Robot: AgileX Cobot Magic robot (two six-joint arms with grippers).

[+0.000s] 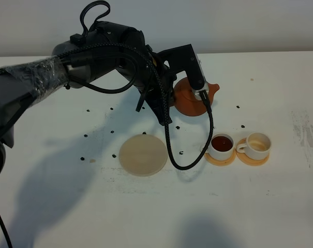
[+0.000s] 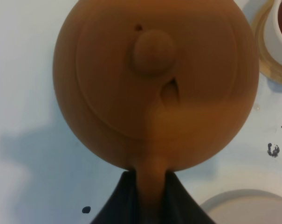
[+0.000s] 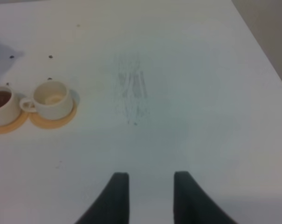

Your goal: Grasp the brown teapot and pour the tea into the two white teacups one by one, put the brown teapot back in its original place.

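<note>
Exterior high view: the left gripper (image 2: pixel 149 181) is clamped on the loop handle of the brown teapot (image 1: pixel 196 98). The teapot has its lid on and sits well away from the pale beige disc (image 1: pixel 143 155), behind the cups. The teacup nearer the disc (image 1: pixel 222 144) contains dark tea. The other teacup (image 1: pixel 258 145) shows only its cream interior. The right gripper (image 3: pixel 147 179) has its fingers apart, holding nothing, above the table (image 3: pixel 187 70).

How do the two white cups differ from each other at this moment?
The left cup holds dark tea; the right cup shows only its pale inside. The left cup stands nearer the teapot; the right cup is farther. Both are white, upright, each on an orange coaster.
</note>
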